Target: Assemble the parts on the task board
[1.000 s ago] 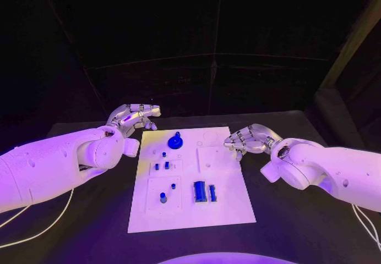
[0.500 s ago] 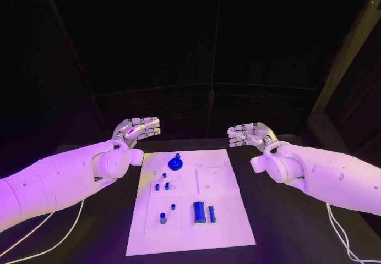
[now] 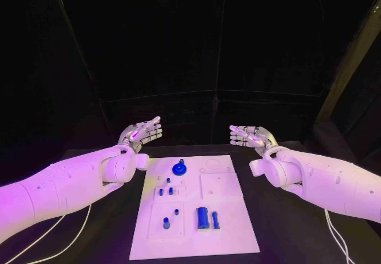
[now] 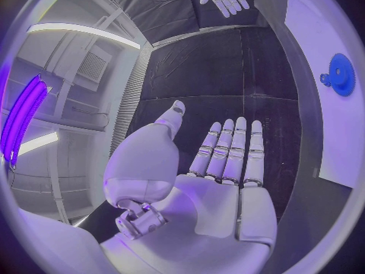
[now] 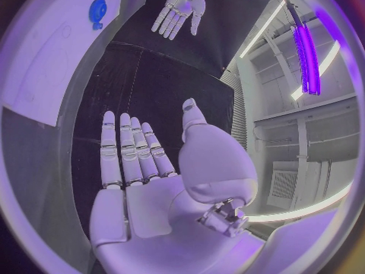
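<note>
Both hands have moved away from the white rectangular task board [image 3: 195, 209] within the last second: the left hand [image 3: 141, 132], which hung curled just over the board's far left corner, and the right hand [image 3: 249, 135], which hovered at its right edge, now stand beyond the far edge, well apart from it and from each other. The camera has tilted up too, so the board's apparent slide down the picture is no move of the board.

On the board, the small blue parts [image 3: 205, 218] keep their places: a round blue gear-like piece with a knob [image 3: 179, 168] near the far edge, short pegs toward the left edge, and two upright blue blocks nearer the near edge (whether each is fully seated is too small to tell).

Each hand is released, palm flat, fingers straight and side by side with the thumb set apart, holding nothing. The left wrist view shows its own hand [image 4: 221, 164] outstretched over the black table [image 4: 205, 73], the right wrist view likewise [image 5: 145, 164].

Such a withdrawal fits either a finished assembly or a pause between parts.
</note>
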`<state>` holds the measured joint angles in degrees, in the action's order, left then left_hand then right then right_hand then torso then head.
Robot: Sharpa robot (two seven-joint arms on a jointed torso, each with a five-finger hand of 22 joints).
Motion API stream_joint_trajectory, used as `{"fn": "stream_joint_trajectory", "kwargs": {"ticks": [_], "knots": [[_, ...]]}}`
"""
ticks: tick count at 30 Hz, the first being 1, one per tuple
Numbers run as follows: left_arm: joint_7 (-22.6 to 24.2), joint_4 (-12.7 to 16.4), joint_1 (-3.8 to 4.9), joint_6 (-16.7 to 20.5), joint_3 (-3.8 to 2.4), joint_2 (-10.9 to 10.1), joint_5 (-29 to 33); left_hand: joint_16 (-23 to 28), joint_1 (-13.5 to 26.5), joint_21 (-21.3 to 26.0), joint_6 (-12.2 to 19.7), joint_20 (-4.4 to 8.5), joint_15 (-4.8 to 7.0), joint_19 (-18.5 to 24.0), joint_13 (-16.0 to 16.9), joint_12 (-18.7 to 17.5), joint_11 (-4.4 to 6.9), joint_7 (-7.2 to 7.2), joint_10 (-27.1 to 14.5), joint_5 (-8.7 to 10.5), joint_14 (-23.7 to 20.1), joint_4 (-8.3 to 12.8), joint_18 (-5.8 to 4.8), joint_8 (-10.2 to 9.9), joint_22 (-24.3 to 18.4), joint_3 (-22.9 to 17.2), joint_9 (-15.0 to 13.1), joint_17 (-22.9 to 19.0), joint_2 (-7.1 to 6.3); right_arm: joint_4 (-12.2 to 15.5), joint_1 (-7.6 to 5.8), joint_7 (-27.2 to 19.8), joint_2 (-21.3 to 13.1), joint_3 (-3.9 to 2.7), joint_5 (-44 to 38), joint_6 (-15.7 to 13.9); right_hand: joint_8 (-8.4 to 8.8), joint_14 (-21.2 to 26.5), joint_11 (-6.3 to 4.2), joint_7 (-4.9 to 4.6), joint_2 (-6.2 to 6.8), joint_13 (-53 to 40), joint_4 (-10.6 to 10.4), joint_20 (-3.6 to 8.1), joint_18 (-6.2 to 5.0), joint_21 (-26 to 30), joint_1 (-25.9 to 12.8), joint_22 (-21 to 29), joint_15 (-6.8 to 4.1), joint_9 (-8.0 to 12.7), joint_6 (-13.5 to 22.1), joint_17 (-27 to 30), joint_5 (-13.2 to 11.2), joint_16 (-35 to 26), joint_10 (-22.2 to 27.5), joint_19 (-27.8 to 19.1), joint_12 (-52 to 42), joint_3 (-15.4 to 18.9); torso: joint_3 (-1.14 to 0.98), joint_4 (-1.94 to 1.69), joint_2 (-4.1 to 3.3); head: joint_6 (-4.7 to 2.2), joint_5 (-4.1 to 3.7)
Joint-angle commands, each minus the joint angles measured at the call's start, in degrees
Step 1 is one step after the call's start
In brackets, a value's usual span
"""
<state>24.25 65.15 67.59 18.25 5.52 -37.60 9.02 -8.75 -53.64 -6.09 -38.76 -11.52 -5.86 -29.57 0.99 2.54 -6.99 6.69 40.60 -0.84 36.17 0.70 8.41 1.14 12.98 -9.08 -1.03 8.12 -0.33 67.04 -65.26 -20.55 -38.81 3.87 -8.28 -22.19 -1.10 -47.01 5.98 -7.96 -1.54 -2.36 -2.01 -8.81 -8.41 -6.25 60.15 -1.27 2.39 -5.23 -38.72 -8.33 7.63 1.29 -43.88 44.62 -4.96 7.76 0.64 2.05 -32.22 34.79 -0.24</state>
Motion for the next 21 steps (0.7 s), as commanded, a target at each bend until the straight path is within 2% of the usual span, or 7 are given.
{"fn": "stream_joint_trajectory", "kwargs": {"ticks": [1, 2, 8, 9, 12, 13, 21], "knots": [[1.32, 3.09, -0.74, 4.95, -0.64, -0.85, -1.90, 2.77, 17.11, 1.91, 12.37, 3.66, 5.86, 9.44, -0.99, -2.54, 2.24, -2.13, -12.94, 0.84, -11.54, -0.70, -2.81, -1.14, -4.14, 2.83, 1.03, -2.60, 0.33, 3.28, 0.50, -2.20, -0.58, -0.52, 1.74, -4.60, 1.10, 14.91, -1.90, 2.53, 1.54, 2.36, 2.01, 2.79, 2.52, 1.97, -19.09, 1.27, -2.39, 5.23, 12.29, 2.65, -2.43, -1.29, 13.91, -14.16, 4.96, -2.47, -0.52, -1.68, 0.85, -0.32, 0.20], [1.56, 4.33, -1.12, 6.15, -0.92, -1.21, -2.31, 3.06, 18.64, 2.06, 13.47, 3.99, 5.86, 10.27, -0.99, -2.54, 2.43, -2.32, -14.10, 0.84, -12.56, -0.70, -2.86, -1.14, -4.51, 3.15, 1.03, -2.83, 0.33, 4.53, 0.79, -2.65, -0.92, -0.73, 2.16, -5.70, 1.10, 16.25, -5.98, 2.76, 1.54, 2.36, 2.01, 3.04, 2.88, 2.15, -20.79, 1.27, -2.39, 5.23, 13.38, 2.87, -2.64, -1.29, 15.16, -15.43, 4.96, -2.68, -0.58, -1.85, 0.94, -0.36, 0.22], [3.58, 14.73, -4.32, 16.16, -3.26, -4.19, -5.72, 4.34, 26.54, 6.09, 19.17, 5.69, 5.86, 14.65, -0.99, -2.54, 6.99, -6.69, -20.06, 0.84, -17.89, -0.70, -3.59, -1.14, -6.42, 4.46, 1.03, -4.03, 0.33, 14.56, 3.14, -6.25, -3.62, -2.44, 5.50, -14.56, 1.10, 23.20, -5.98, 3.94, 1.54, 2.36, 2.01, 4.33, 3.77, 6.25, -29.67, 1.27, -2.39, 5.23, 19.12, 4.11, -7.63, -1.29, 21.64, -22.02, 4.96, -3.68, -0.64, -2.05, 1.04, -0.41, 0.24], [3.87, 16.19, -4.77, 17.57, -3.59, -4.61, -6.20, 4.50, 27.66, 6.09, 19.98, 5.94, 5.86, 15.25, -0.99, -2.54, 6.99, -6.69, -20.92, 0.84, -18.66, -0.70, -4.08, -1.14, -6.71, 4.60, 1.03, -8.12, 0.33, 15.89, 3.45, -6.73, -3.98, -2.67, 5.94, -15.72, 1.10, 24.12, -5.98, 7.96, 1.54, 2.36, 2.01, 4.51, 3.76, 6.25, -30.86, 1.27, -2.39, 5.23, 19.88, 4.28, -7.63, -1.29, 22.49, -22.90, 4.96, -7.76, -0.64, -2.05, 1.04, -0.41, 0.24], [4.59, 19.89, -5.91, 21.13, -4.42, -5.68, -7.41, 8.75, 30.34, 6.09, 21.92, 6.50, 5.86, 16.74, -0.99, -2.54, 6.99, -6.69, -22.95, 0.84, -20.48, -0.70, -4.09, -1.14, -7.35, 5.00, 1.03, -8.12, 0.33, 19.18, 4.22, -7.91, -4.87, -3.23, 7.04, -18.63, 1.10, 26.54, -5.98, 7.96, 1.54, 2.36, 2.01, 8.81, 8.41, 6.25, -33.94, 1.27, -2.39, 5.23, 21.83, 8.33, -7.63, -1.29, 24.78, -25.17, 4.96, -7.76, -0.64, -2.05, 1.04, -0.41, 0.24], [4.79, 20.94, -6.23, 22.14, -4.65, -5.98, -7.75, 8.75, 31.19, 6.09, 22.54, 6.69, 5.86, 17.21, -0.99, -2.54, 6.99, -6.69, -23.59, 0.84, -21.04, -0.70, -4.09, -1.14, -7.55, 9.08, 1.03, -8.12, 0.33, 20.10, 4.44, -8.24, -5.12, -3.39, 7.34, -19.44, 1.10, 27.34, -5.98, 7.96, 1.54, 2.36, 2.01, 8.81, 4.40, 6.25, -34.96, 1.27, -2.39, 5.23, 22.50, 8.33, -7.63, -1.29, 25.50, -25.91, 4.96, -7.76, -0.64, -2.05, 1.04, -0.41, 0.24], [5.54, 24.81, -7.43, 25.87, -5.52, -7.09, -9.02, 8.75, 37.32, 6.09, 26.93, 11.52, 5.86, 20.60, -0.99, -2.54, 6.99, -6.69, -28.25, 0.84, -25.17, -0.70, -8.41, -1.14, -12.98, 9.08, 1.03, -8.12, 0.33, 22.91, 5.10, -9.25, -5.88, -3.87, 8.28, -21.93, 1.10, 32.65, -5.98, 7.96, 1.54, 2.36, 2.01, 8.81, 8.41, 6.25, -41.77, 1.27, -2.39, 5.23, 26.91, 8.33, -7.63, -1.29, 30.46, -30.98, 4.96, -7.76, -0.64, -2.05, 1.04, -0.41, 0.24]]}}
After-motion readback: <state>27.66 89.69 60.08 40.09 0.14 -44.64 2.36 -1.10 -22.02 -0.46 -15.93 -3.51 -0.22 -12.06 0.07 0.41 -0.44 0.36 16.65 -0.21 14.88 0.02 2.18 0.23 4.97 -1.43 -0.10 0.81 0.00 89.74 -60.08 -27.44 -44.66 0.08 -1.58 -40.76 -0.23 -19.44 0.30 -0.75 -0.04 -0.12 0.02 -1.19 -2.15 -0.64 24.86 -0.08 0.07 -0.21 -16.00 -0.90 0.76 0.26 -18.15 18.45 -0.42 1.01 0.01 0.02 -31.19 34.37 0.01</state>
